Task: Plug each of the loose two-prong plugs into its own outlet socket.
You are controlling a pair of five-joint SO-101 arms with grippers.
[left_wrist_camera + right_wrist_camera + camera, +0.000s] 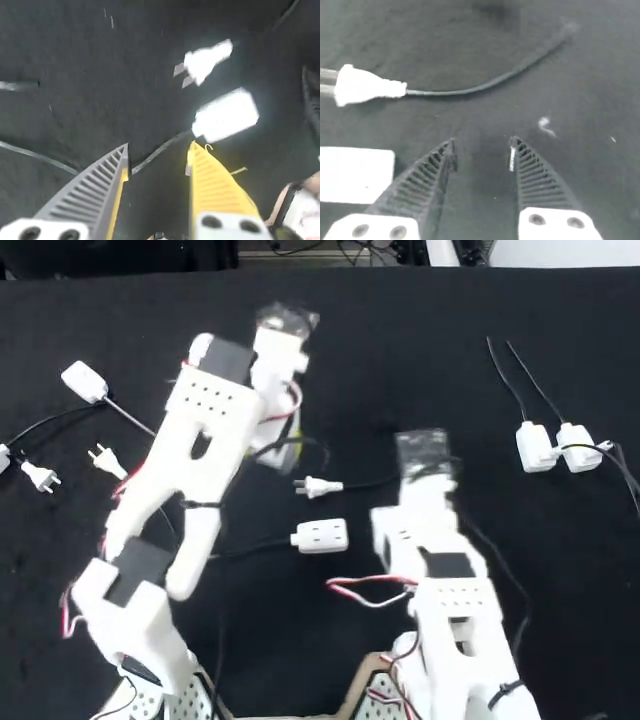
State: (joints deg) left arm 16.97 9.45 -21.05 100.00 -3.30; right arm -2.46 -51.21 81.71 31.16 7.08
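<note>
- Left pincer (157, 147) is hanging partly open, gripping nothing; seen from the high view, the loose plug (318, 486) is lying on the table (560, 570) just beside it, at its 4 o'clock.
- Right pincer (482, 142) is gaping open and empty, with the plug at its 9 o'clock.
- Outlet socket (320, 535) is resting at the plug's 6 o'clock, apart from it.

Three loose two-prong plugs are lying on the black table (400, 340): the outer left plug (41, 477), the inner left plug (104, 458) and the centre plug (318, 486). Two white outlet sockets are lying singly, the centre socket (320, 536) and the far-left socket (83, 381). Two more white corded blocks are sitting as a pair, the first block (535, 447) and the second block (577, 449); what kind they are cannot be told. Two arms are standing, the left arm (190, 470) and the right arm (440, 570).
</note>
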